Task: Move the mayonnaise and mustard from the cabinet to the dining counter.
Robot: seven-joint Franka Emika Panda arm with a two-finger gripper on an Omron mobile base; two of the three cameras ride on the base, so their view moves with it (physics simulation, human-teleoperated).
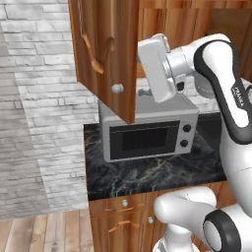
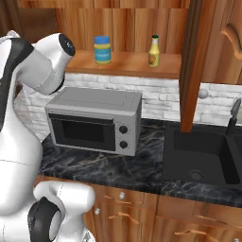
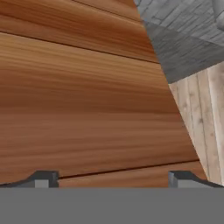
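- While the cabinet point(image 2: 127, 64) stands open, we see the mayonnaise point(image 2: 102, 49), a squat jar with blue lid, pale yellow middle and blue lower band, on its shelf.
- Well right of it, we see the mustard point(image 2: 153, 51): slim, yellow, dark-capped.
- Our gripper point(image 3: 112, 178) faces wood, its 2 fingers spread wide, holding nothing.

place: kitchen | cues: microwave point(image 2: 94, 120), sink point(image 2: 201, 158), marble counter point(image 2: 108, 170)
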